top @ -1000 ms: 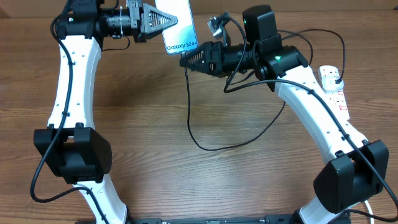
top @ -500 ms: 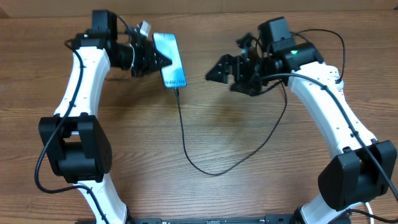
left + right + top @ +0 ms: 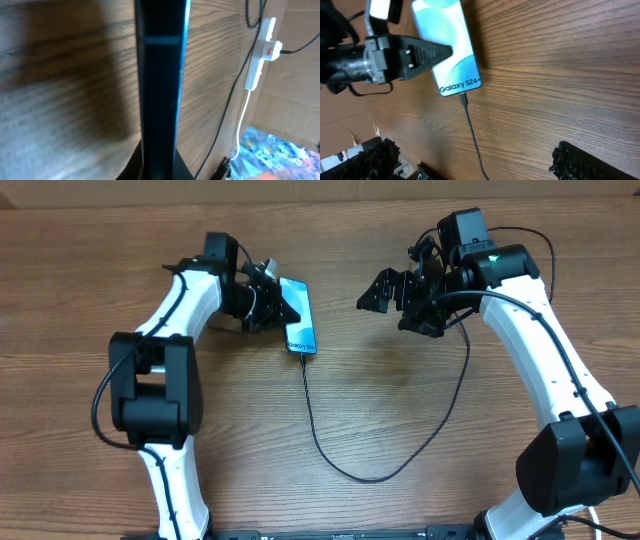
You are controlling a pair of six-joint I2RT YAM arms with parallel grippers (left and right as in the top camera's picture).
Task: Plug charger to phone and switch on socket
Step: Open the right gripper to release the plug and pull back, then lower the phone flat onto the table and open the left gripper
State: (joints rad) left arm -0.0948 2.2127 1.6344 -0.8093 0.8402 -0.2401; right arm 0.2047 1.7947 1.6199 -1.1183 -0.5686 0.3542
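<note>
Phone edge between left jaws

White arms, blk joints, prob. LED

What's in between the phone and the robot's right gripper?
Nothing, just bare wooden table between the phone and the right gripper, seen from overhead.

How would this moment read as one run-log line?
left tool: shut on phone | charger: plugged into phone | right tool: open, holding nothing | socket: untouched
</note>
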